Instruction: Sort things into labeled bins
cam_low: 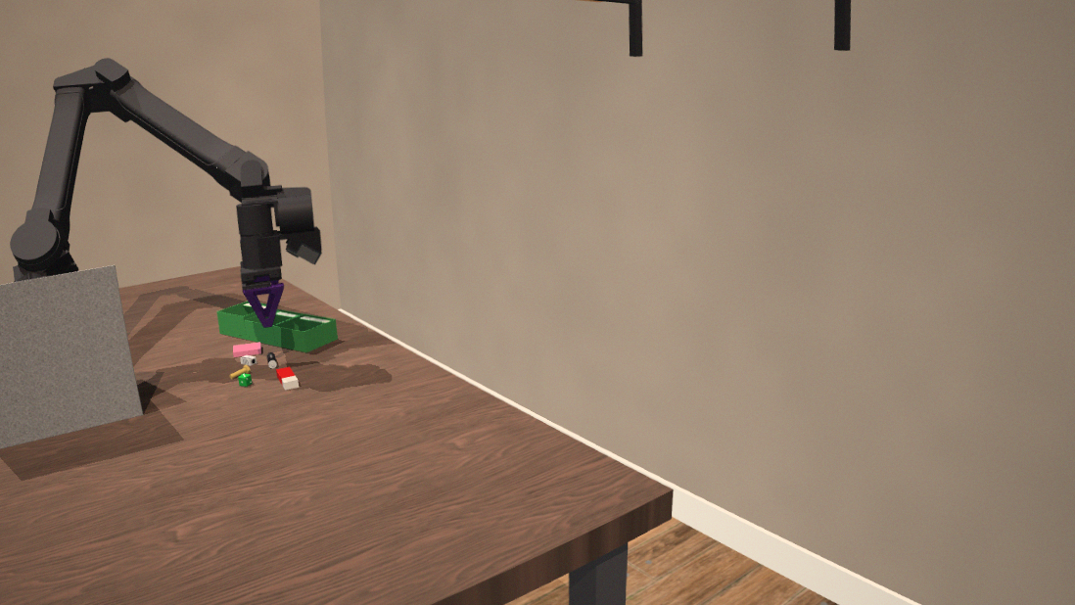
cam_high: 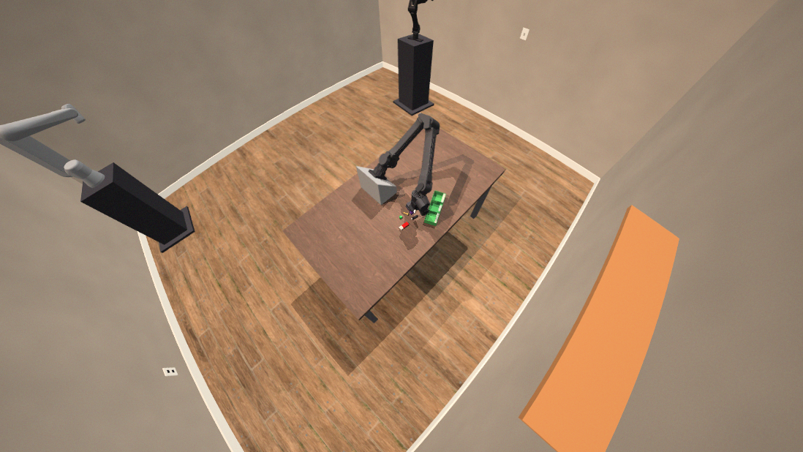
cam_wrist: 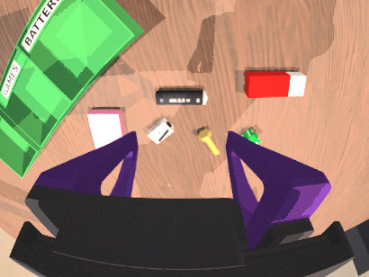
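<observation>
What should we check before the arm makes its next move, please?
1. Gripper open: ok.
2. Nothing between the fingers: ok.
3. Bins standing on the table: ok.
4. Needed labels readable: not ok; the wrist view shows GAMES and part of BATTERIES, but no third label.
5. Fingers lined up over the bolt: cannot tell; it appears between them in the wrist view, nearer the green die side.
6. Bolt already binned: not ok; it lies on the table.

I see a lane between the black cylinder at left and red-white block at right; green bins wall the left side.
</observation>
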### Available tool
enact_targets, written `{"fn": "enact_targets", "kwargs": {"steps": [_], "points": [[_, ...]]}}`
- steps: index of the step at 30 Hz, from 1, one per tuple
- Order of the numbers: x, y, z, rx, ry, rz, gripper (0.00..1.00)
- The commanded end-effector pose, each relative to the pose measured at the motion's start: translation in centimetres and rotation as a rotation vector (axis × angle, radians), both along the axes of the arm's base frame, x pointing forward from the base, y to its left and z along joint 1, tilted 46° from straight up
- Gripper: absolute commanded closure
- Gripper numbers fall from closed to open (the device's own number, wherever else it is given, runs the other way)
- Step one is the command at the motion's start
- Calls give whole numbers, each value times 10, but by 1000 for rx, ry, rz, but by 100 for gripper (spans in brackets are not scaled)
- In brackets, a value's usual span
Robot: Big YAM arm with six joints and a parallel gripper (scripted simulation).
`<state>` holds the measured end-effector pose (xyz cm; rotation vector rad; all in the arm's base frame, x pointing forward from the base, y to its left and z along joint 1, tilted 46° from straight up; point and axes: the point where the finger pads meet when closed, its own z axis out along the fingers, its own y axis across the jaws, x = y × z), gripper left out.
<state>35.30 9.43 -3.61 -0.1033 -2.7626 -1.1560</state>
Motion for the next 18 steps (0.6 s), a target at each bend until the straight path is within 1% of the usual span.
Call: {"fn": "enact_targets", "kwargs": {"steps": [1, 6, 7, 10, 13, 14, 16, 17, 18], "points": [[12, -3, 6, -1, -29, -10, 35], [11, -3, 6, -1, -29, -10, 35], [0, 8, -4, 3, -1, 0, 35], [-2, 16, -13, 3, 2, 0, 35], [-3, 25, -21, 3, 2, 0, 35], [1, 28, -23, 3, -6, 0, 35], [1, 28, -23, 3, -6, 0, 35], [11, 31, -15, 2, -45, 1, 35], [4, 34, -25, 3, -17, 0, 35]]}}
